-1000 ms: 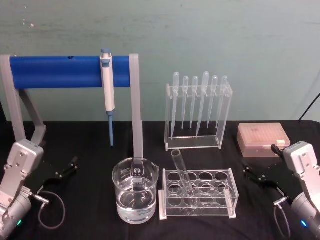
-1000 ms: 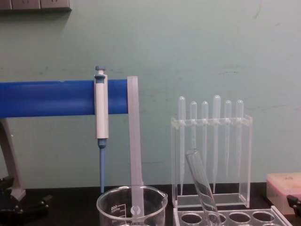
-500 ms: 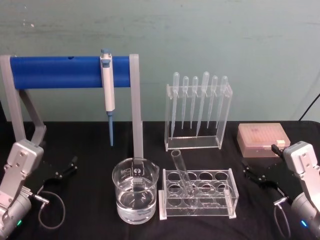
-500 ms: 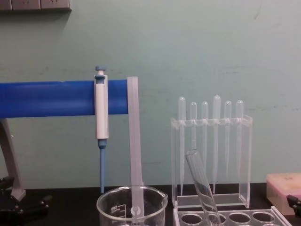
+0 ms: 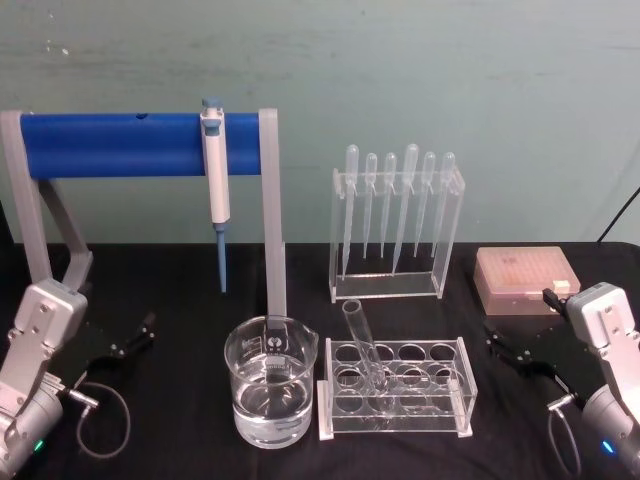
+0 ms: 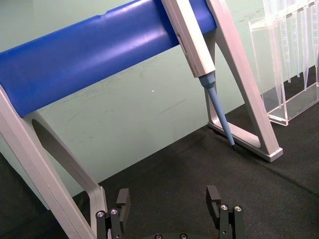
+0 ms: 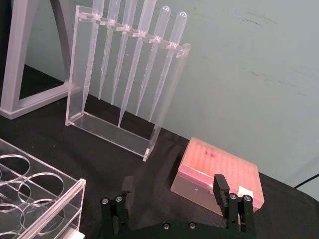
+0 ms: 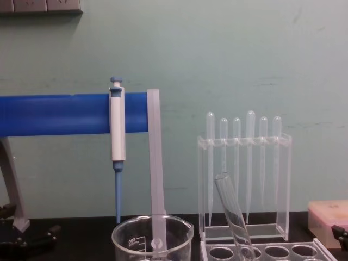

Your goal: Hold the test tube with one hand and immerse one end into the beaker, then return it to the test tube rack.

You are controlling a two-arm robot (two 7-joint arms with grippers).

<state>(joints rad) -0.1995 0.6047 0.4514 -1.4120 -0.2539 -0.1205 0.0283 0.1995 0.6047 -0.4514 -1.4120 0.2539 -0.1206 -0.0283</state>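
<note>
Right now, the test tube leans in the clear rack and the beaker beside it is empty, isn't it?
Not quite. The beaker is not empty: the head view shows clear liquid in its lower part. The test tube does lean in the clear rack beside it.

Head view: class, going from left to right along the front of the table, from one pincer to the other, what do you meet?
Left pincer → beaker → test tube rack → right pincer.
</note>
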